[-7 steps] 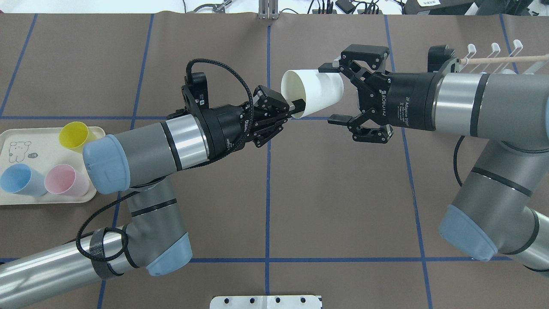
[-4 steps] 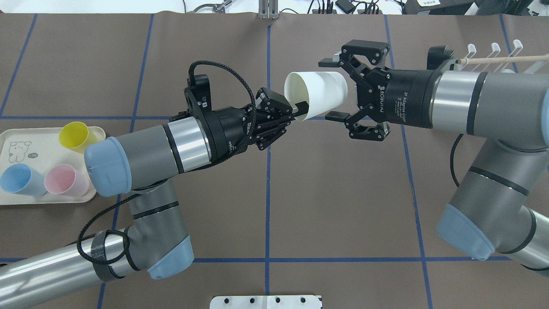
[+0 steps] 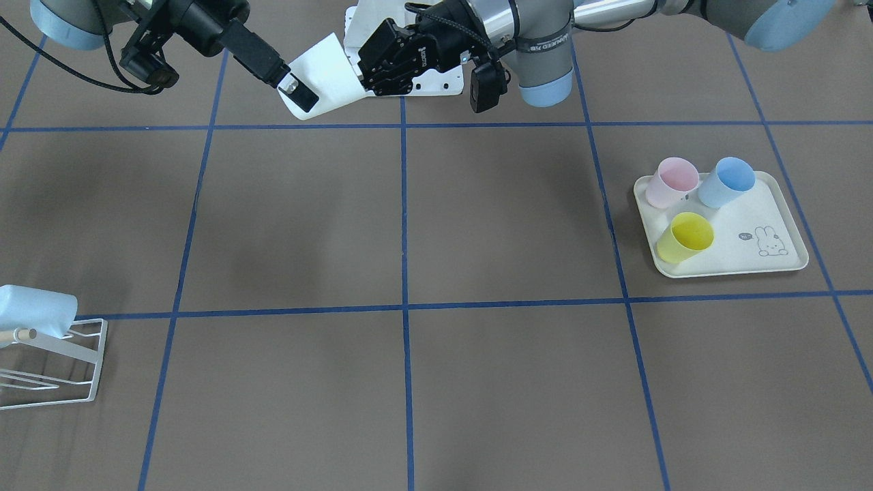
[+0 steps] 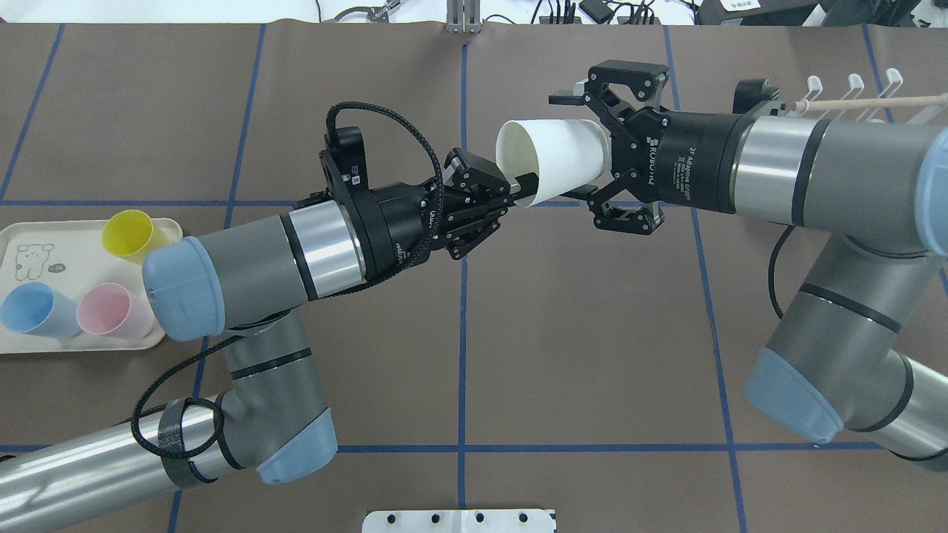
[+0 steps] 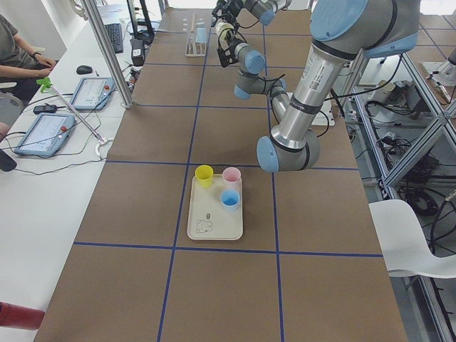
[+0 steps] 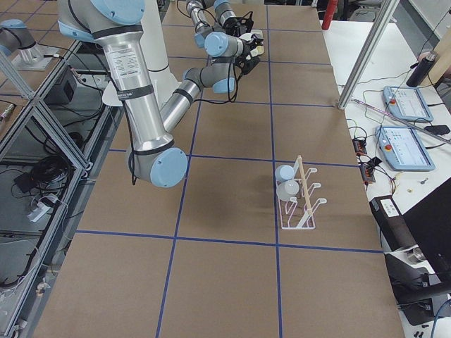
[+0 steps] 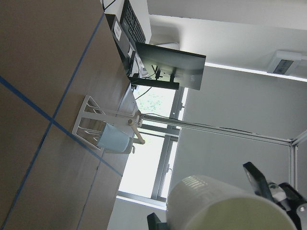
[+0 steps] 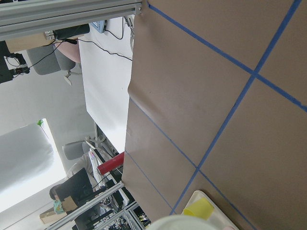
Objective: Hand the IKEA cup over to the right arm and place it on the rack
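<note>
IKEA cup [image 4: 552, 159] is hanging above the tabletop [image 4: 592, 333] – I'm pinching its rim with the left gripper [image 4: 516, 185], while the right gripper [image 4: 576, 146] is straddling its base, jaws spread, nothing clamped. Handover is unfinished; the rack [image 3: 68, 349] is waiting.

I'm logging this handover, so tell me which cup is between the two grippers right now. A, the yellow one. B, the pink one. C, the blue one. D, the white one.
D: the white cup is in mid-air, pinched at its rim by the left gripper, with the right gripper open around its base. The yellow cup, pink cup and blue cup sit on the tray.
</note>
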Motion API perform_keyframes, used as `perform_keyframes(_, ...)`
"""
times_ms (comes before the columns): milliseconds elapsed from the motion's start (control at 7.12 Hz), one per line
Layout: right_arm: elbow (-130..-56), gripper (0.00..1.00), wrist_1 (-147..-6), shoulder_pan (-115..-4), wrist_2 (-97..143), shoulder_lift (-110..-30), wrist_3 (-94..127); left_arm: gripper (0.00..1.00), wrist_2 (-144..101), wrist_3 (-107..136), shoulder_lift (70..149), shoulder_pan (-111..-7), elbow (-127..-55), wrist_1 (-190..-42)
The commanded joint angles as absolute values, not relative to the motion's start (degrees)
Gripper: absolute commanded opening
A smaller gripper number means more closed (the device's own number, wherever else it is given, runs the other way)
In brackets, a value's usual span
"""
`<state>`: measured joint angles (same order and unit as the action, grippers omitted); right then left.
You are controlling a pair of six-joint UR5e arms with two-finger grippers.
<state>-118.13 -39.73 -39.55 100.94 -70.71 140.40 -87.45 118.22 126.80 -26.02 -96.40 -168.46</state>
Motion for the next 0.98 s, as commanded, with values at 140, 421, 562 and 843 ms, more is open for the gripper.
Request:
perform_keyframes(140,-118.4,0.00,-39.7,-39.6,101.0,-70.8,140.8,0.47,-87.5,117.4,126.8,-26.0,-96.2,-168.4)
perform_keyframes(421,-118.7,0.00,-39.7,-39.8,101.3,-71.0,140.3,0.99,-87.5,117.1,126.7,-26.9,-96.3,-168.2)
perform_keyframes(562,-118.7,0.00,-39.8,-39.9,101.5,-71.2,139.7,0.99,-88.1,117.1,126.7,-28.5,-96.5,-168.0)
perform_keyframes(843,-118.6,0.00,-40.4,-42.5,101.6,-76.4,128.1,0.99,-88.3,116.9,126.1,-31.1,-96.7,-166.8)
